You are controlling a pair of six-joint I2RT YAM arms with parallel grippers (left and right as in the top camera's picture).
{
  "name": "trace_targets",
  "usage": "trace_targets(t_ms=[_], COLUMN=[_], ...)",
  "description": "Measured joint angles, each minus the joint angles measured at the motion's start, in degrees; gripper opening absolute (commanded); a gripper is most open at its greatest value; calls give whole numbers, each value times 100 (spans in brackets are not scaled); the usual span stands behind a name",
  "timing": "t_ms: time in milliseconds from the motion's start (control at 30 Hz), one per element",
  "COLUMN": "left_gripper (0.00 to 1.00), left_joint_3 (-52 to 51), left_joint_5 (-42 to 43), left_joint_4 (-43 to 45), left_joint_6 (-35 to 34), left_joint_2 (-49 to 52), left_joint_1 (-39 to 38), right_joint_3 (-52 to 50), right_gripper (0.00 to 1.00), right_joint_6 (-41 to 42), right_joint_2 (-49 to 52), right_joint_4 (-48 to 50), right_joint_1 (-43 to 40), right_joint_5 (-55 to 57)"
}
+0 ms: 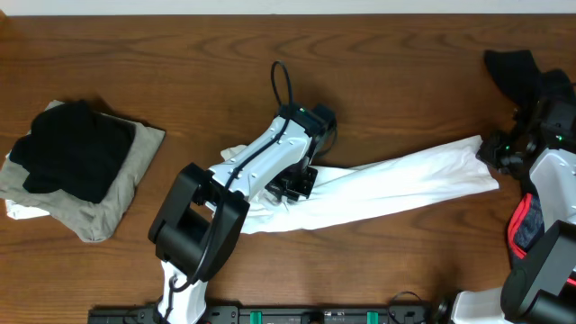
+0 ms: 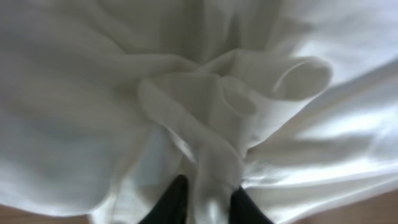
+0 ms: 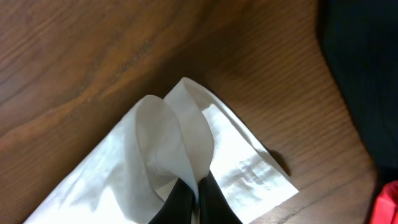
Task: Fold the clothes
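The white T-shirt (image 1: 396, 184) lies stretched into a long band across the table, from the middle to the right. My left gripper (image 1: 292, 184) is down on its bunched left end. In the left wrist view its fingers (image 2: 208, 183) stand slightly apart, with a ridge of the white cloth (image 2: 205, 112) between them. My right gripper (image 1: 490, 151) holds the right end. The right wrist view shows it (image 3: 194, 180) shut on a raised fold at a corner of the shirt (image 3: 143, 162). A black, red-trimmed garment (image 1: 526, 220) lies under the right arm.
A pile of folded clothes sits at the left: a black piece (image 1: 76, 144) on a beige one (image 1: 117, 193). More black cloth (image 1: 513, 67) lies at the back right, close to the right gripper. The wooden table (image 1: 180, 54) shows around them.
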Motion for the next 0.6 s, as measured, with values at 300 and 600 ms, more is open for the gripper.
trace_targets(t_ms=[300,600], left_gripper=[32,41], left_joint_3=[-4,-4], left_joint_5=[376,485], left_joint_4=[-227,-925], left_joint_6=[-103,-306], left_joint_2=[0,0], left_joint_1=[0,0], right_joint_3=[0,0], right_gripper=[6,8], right_joint_6=[24,61], right_joint_2=[0,2], right_joint_4=[76,120], right_joint_1=[0,0], right_joint_5=[103,214])
